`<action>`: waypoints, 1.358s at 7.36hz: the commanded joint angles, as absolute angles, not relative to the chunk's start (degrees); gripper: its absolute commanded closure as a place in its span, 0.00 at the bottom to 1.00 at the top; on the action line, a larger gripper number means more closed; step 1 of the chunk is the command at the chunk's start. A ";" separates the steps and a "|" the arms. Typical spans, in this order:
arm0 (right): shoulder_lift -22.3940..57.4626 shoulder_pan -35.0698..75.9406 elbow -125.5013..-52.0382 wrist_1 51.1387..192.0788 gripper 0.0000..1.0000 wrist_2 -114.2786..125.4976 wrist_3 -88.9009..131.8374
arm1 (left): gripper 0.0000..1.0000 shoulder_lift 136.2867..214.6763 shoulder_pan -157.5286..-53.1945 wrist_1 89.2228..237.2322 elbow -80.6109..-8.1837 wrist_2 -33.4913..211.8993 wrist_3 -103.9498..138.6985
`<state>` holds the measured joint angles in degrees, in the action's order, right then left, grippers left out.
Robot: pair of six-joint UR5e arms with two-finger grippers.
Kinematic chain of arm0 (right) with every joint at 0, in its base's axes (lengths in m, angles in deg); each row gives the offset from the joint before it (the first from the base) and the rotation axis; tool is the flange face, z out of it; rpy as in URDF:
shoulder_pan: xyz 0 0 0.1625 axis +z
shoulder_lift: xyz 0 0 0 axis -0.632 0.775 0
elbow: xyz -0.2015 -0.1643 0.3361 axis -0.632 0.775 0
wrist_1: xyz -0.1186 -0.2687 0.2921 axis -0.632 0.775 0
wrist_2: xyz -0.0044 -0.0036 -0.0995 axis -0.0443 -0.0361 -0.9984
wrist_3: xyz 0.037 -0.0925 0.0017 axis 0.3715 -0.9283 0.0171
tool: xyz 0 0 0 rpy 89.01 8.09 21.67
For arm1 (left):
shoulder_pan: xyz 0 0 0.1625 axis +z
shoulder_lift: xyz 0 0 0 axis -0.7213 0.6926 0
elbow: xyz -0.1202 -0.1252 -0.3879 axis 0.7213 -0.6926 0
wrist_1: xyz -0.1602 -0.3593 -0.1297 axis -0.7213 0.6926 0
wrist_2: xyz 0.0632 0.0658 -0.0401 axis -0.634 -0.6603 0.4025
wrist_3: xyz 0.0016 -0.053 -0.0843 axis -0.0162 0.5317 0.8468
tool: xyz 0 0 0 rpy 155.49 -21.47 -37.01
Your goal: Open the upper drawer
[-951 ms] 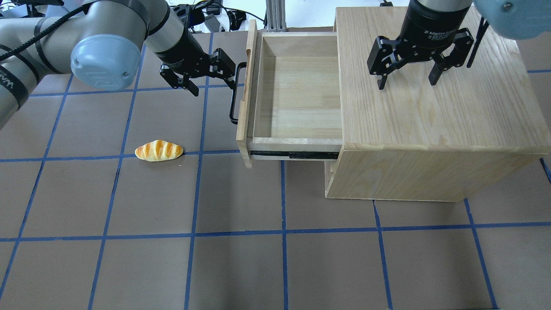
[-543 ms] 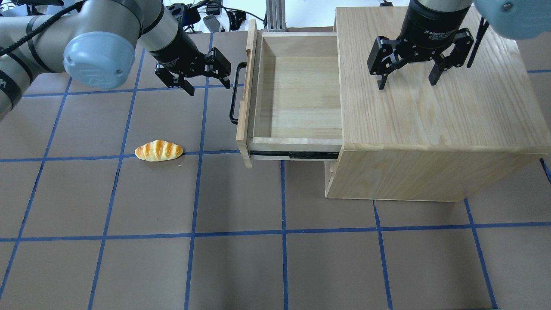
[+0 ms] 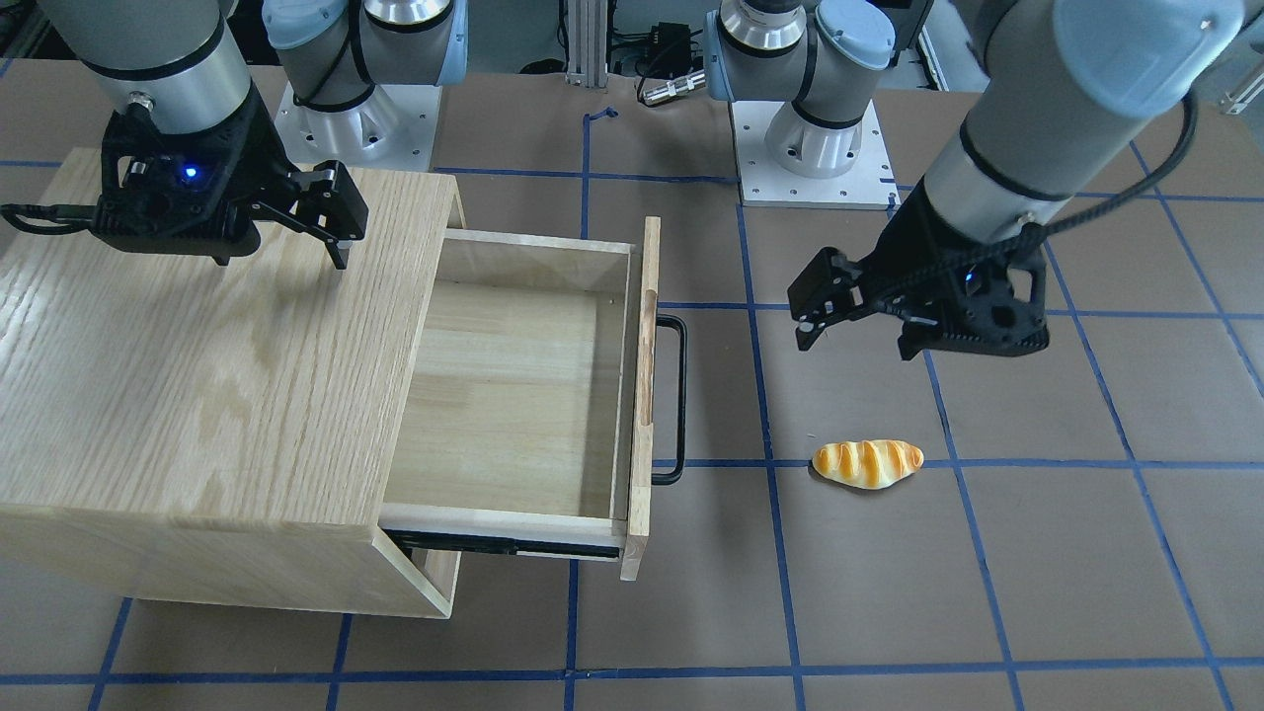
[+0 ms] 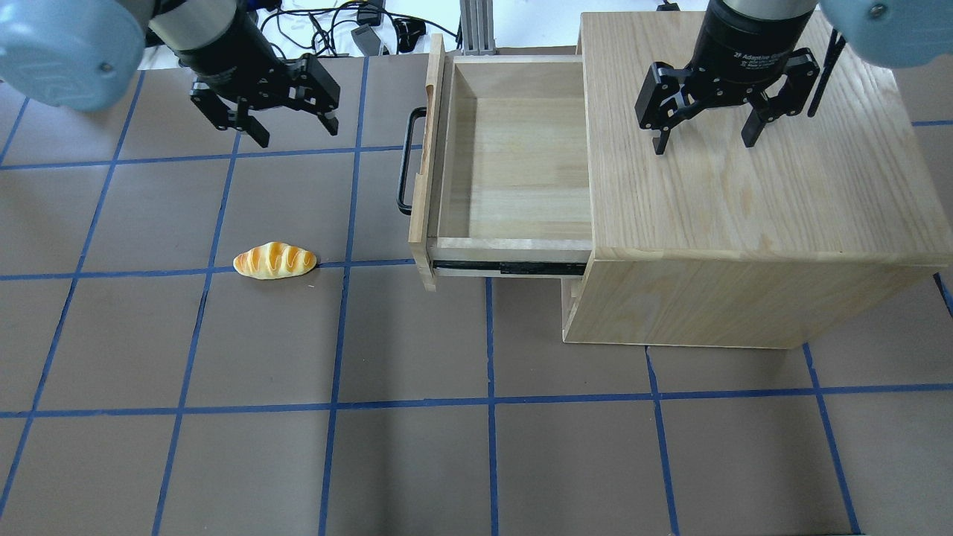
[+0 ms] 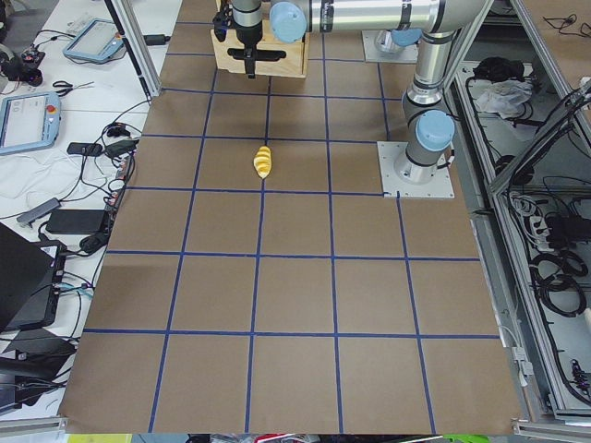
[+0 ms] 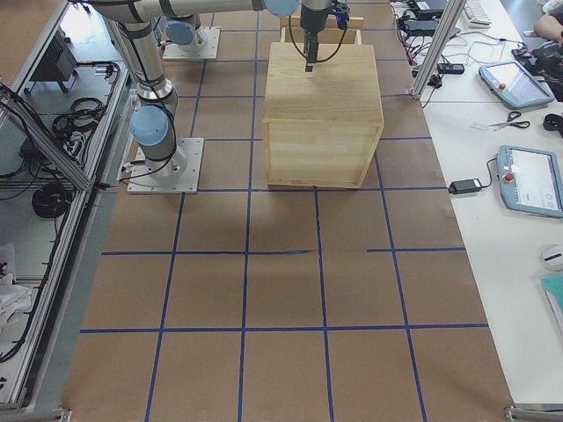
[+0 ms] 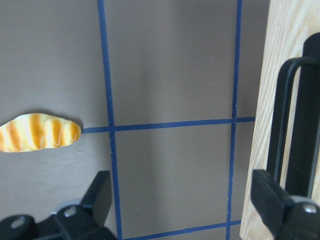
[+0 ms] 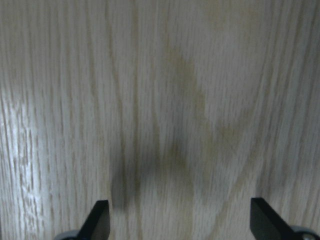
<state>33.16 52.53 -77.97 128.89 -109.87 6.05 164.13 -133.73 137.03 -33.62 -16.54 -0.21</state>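
The upper drawer [image 4: 514, 156] is a pale-wood box that stands pulled out of the oak cabinet [image 4: 744, 186] to the left, and it is empty inside. Its black bar handle [image 4: 404, 160] is free. In the front-facing view the drawer [image 3: 513, 395] and handle [image 3: 674, 395] show the same. My left gripper [image 4: 298, 132] is open and empty, above the table left of the handle and apart from it. In the left wrist view the handle [image 7: 295, 125] lies at the right edge. My right gripper [image 4: 704, 144] is open and empty above the cabinet top [image 8: 160, 100].
A toy bread roll [image 4: 275, 260] lies on the brown table left of the drawer front; it also shows in the front-facing view [image 3: 867, 463] and the left wrist view [image 7: 40, 135]. The arm bases [image 3: 810, 148] and cables sit behind the cabinet.
My left gripper has drawn away from the drawer handle, to the left and toward the table's back. The drawer stays pulled out. The right arm has not moved.
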 commanded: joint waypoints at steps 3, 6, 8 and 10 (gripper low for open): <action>33.16 52.56 -77.95 128.89 0.00 -109.87 6.11 | 0.00 158.79 -134.14 141.34 -32.44 -21.19 -0.87; 33.16 52.47 -77.95 128.89 0.00 -109.87 6.11 | 0.00 158.08 -134.85 141.17 -33.76 -21.10 -0.87; 33.16 52.56 -77.95 128.89 0.00 -109.87 6.11 | 0.00 158.00 -134.85 140.82 -33.76 -21.19 -0.87; 33.16 52.56 -77.95 128.89 0.00 -109.87 6.11 | 0.00 157.82 -134.85 140.73 -33.85 -21.27 -0.87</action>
